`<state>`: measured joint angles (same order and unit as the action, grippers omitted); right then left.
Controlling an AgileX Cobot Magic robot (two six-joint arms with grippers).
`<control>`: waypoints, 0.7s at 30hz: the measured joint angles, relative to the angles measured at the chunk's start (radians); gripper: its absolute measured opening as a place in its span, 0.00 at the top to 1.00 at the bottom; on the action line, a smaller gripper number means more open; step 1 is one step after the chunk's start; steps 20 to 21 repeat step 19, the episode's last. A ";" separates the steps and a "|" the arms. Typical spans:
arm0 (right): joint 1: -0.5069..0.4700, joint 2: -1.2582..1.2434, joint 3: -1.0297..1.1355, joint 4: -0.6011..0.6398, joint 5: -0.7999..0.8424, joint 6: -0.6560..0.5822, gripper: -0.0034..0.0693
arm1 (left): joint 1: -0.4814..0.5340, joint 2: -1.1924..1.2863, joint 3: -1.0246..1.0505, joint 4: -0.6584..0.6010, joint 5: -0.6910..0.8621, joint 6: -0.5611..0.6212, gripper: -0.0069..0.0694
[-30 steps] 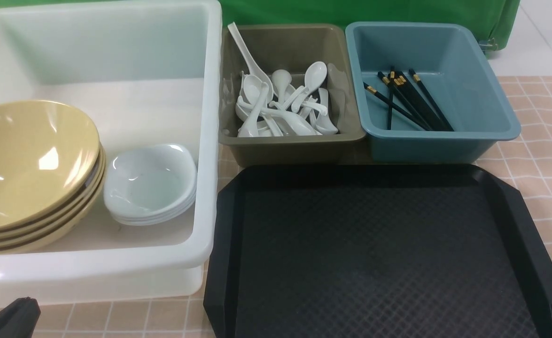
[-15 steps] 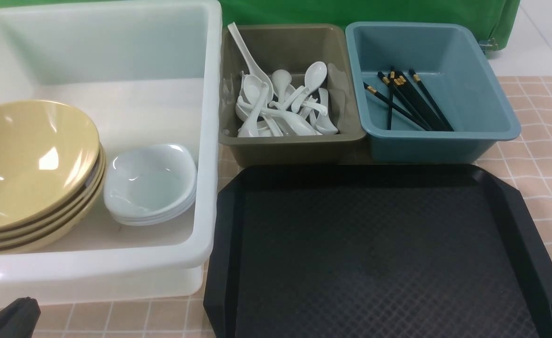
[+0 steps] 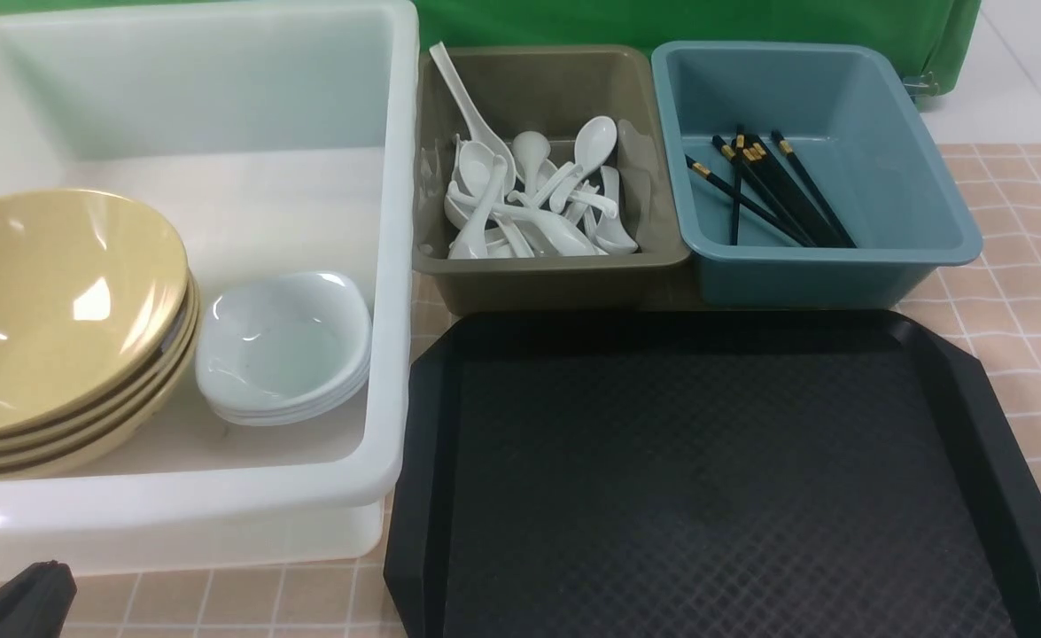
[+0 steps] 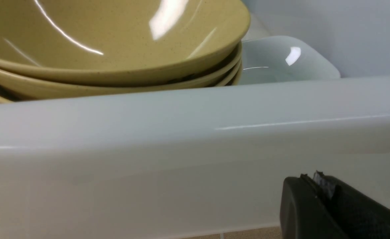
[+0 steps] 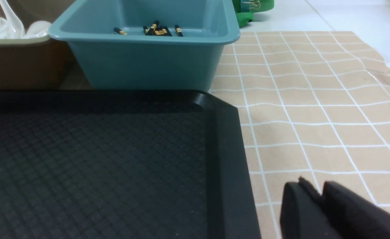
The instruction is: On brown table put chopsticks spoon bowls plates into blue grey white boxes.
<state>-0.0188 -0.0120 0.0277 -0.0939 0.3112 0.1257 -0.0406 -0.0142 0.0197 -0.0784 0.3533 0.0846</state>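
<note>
Stacked mustard-tan bowls (image 3: 50, 328) and stacked white plates (image 3: 285, 346) sit in the big white tub (image 3: 392, 177). White spoons (image 3: 529, 195) fill the olive-grey bin (image 3: 555, 275). Black chopsticks (image 3: 768, 190) lie in the teal-blue bin (image 3: 839, 275). My left gripper (image 3: 42, 576) is shut and empty, low at the tub's near outer wall (image 4: 148, 159); the left wrist view shows its tips (image 4: 314, 181), the bowls (image 4: 115, 43) and a plate (image 4: 281, 63). My right gripper (image 5: 314, 191) is part open and empty over the tiled table (image 5: 314, 99), beside the black tray's right rim; it is out of the front view.
A black textured tray (image 3: 706, 478) lies in front of the two small bins, also in the right wrist view (image 5: 82, 159). Green cloth (image 3: 662, 22) hangs behind the bins. Bare tiled table (image 3: 1034, 266) runs to the right of the tray and blue bin (image 5: 148, 56).
</note>
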 joint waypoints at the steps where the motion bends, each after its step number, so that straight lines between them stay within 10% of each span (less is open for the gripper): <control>1: 0.000 0.000 0.000 0.000 0.000 0.000 0.77 | 0.000 0.000 0.000 0.000 0.000 0.000 0.91; 21: 0.000 0.000 0.000 0.000 0.001 0.000 0.74 | 0.000 0.000 0.000 0.000 0.000 0.000 0.91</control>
